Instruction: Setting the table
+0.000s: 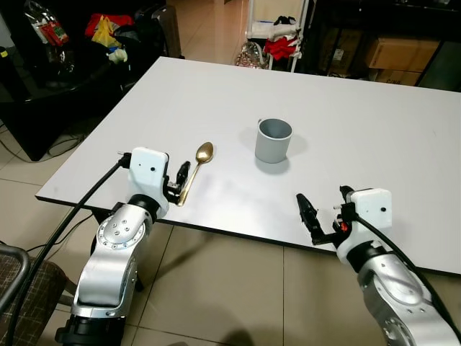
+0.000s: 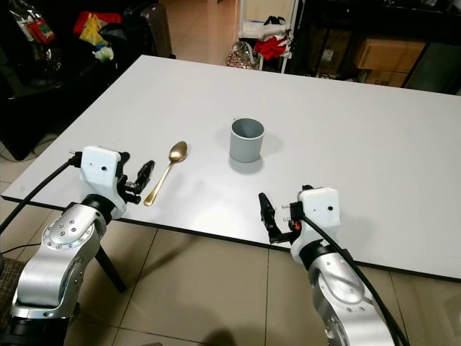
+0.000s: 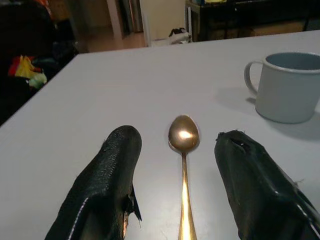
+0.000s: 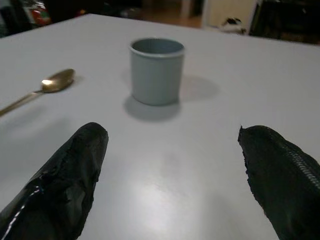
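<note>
The gold spoon [image 1: 196, 170] is laid on the white table [image 1: 374, 130] near its front-left edge, handle toward the left gripper [image 3: 182, 175], whose spread fingers [image 3: 107, 185] are well above the table, apparently untouched. The right gripper [image 1: 314, 220], released, is aimed at the grey mug [image 1: 274, 140].

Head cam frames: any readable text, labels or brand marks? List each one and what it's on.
No readable text.
Mug: plain grey, no print.
Spoon: plain gold, no marking seen.
White table: no text.
Left gripper and right gripper: white wrist housings show no lettering.
Cardboard boxes and red packaging in the background: any print is too small and blurred to read.
</note>
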Controlling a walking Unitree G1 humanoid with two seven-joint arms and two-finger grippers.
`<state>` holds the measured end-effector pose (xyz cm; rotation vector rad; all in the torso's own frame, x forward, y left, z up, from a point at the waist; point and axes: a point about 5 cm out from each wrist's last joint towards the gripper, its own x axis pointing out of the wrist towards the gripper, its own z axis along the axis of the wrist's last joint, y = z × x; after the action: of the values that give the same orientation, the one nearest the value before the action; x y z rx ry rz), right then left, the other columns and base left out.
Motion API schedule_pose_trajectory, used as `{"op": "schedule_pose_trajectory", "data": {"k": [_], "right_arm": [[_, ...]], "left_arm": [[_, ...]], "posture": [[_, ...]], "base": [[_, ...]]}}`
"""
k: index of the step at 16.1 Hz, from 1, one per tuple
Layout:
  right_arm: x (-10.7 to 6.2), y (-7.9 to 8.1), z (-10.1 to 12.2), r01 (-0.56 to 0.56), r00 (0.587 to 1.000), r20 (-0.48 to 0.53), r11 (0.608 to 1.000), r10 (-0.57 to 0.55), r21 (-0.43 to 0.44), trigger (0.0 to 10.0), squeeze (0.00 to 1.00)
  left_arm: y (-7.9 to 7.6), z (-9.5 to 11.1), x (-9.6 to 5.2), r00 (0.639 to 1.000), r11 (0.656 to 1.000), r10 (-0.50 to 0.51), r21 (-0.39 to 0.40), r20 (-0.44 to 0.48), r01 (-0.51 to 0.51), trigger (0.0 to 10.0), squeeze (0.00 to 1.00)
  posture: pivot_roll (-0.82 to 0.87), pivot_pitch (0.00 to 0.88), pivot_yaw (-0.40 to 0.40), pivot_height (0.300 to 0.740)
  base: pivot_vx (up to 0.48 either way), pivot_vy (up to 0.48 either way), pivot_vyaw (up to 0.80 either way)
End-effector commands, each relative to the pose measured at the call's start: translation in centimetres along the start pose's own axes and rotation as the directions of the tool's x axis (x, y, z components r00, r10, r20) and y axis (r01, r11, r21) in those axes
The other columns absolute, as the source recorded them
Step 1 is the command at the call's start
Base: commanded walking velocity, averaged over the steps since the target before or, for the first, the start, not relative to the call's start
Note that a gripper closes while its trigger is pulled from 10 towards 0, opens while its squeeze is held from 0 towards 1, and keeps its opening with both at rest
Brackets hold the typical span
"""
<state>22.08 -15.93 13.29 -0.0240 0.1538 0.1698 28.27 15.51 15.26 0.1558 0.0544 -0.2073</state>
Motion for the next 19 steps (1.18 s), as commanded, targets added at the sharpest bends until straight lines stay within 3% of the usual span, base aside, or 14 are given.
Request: {"op": "schedule_pose_trajectory", "data": {"k": [1,8,9,10,12,16,19], "right_arm": [[0.4,-0.7,-0.4,0.04,0.999,-0.018,0.999,-0.04,0.001,10.0,0.0],[1.4,-0.8,-0.3,0.028,1.0,-0.002,0.999,-0.028,0.03,10.0,0.0],[5.3,-2.3,-0.2,0.039,0.999,-0.016,0.999,-0.039,0.034,10.0,0.0],[8.3,-3.2,0.1,0.028,0.999,-0.027,0.999,-0.027,0.044,10.0,0.0],[11.8,-3.5,0.7,-0.003,0.998,-0.057,0.999,0.006,0.052,10.0,0.0],[15.2,-3.9,2.4,-0.017,0.997,-0.08,0.998,0.022,0.058,10.0,0.0],[16.1,-3.3,2.8,-0.082,0.994,-0.074,0.996,0.085,0.044,10.0,0.0]], "left_arm": [[-0.1,0.6,0.3,1.0,0.999,0.003,0.035,0.017,-0.003,10.0,0.0],[-0.8,0.6,-0.1,0.999,0.997,-0.036,0.075,0.024,0.034,10.0,0.0],[-1.0,1.4,0.2,0.991,0.989,-0.128,0.081,0.038,0.124,10.0,0.0],[-0.9,2.1,0.3,0.981,0.978,-0.19,0.094,0.046,0.185,10.0,0.0],[-0.3,2.9,-0.1,0.974,0.969,-0.223,0.121,0.041,0.216,10.0,0.0],[1.3,3.6,-2.0,0.972,0.958,-0.235,0.172,0.016,0.229,10.0,0.0],[1.7,4.1,-3.2,0.97,0.952,-0.244,0.191,-0.002,0.24,10.0,0.0]], "posture": [[-0.08,0.0,0.006,0.74],[-0.03,0.0,-0.024,0.74],[0.0,0.0,-0.03,0.74],[0.01,0.0,-0.031,0.74],[0.04,0.037,-0.047,0.74],[0.09,0.123,-0.068,0.74],[0.12,0.166,-0.084,0.74]], "base": [[0.0,0.0,0.0],[0.0,0.0,0.0],[0.0,0.0,0.0],[0.0,0.0,0.0],[0.0,0.0,0.0],[0.0,0.0,0.0],[0.0,0.0,0.0]]}}
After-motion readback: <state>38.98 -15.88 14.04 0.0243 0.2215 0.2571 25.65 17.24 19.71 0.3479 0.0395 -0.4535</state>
